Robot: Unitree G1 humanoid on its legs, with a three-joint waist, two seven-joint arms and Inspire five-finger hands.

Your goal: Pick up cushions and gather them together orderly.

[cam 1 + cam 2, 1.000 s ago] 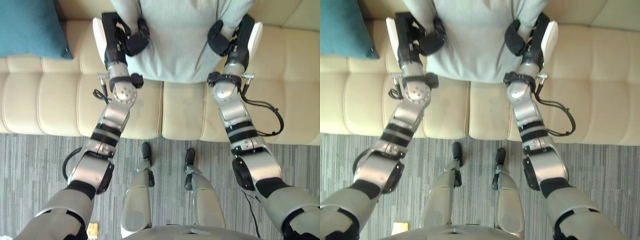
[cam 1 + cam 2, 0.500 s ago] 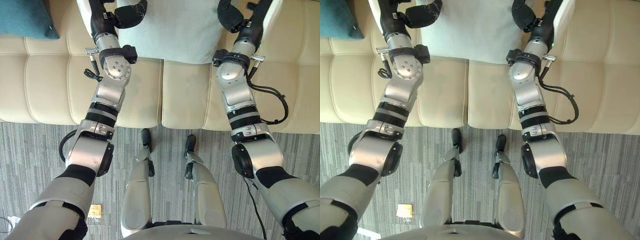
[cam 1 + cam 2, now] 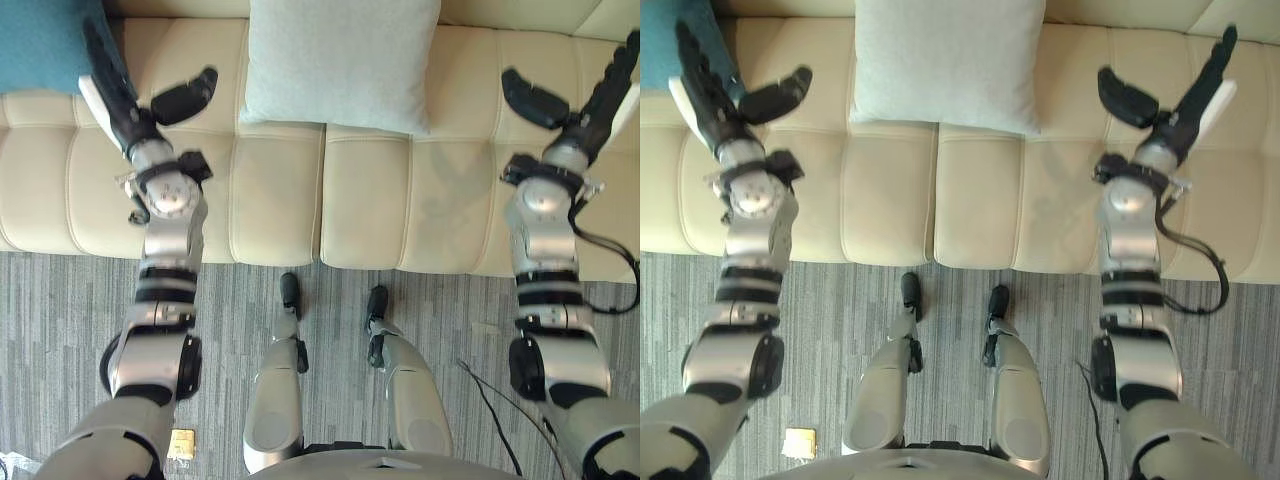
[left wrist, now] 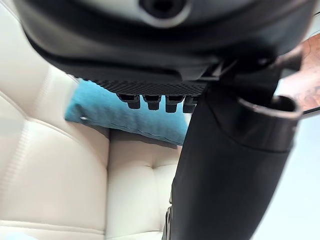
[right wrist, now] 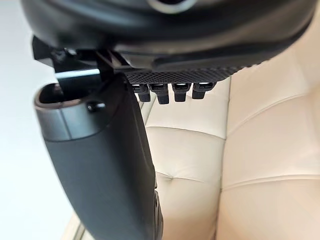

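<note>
Two cushions sit on the cream sofa [image 3: 280, 200]. The pale grey cushion [image 3: 340, 60] leans against the middle of the back. The teal cushion [image 3: 40, 45] sits a short way to the left of the grey one. Both our hands are empty. Our left hand [image 3: 130, 112] hangs just by the teal cushion, fingers straight and thumb spread wide. Our right hand [image 3: 578, 112] hangs over the seat on the right, well apart from both cushions, and it is spread wide too. We think the teal cushion comes next. We should put a hand on each side, squeeze softly, lift it clear, and set it upright touching the grey one.
</note>
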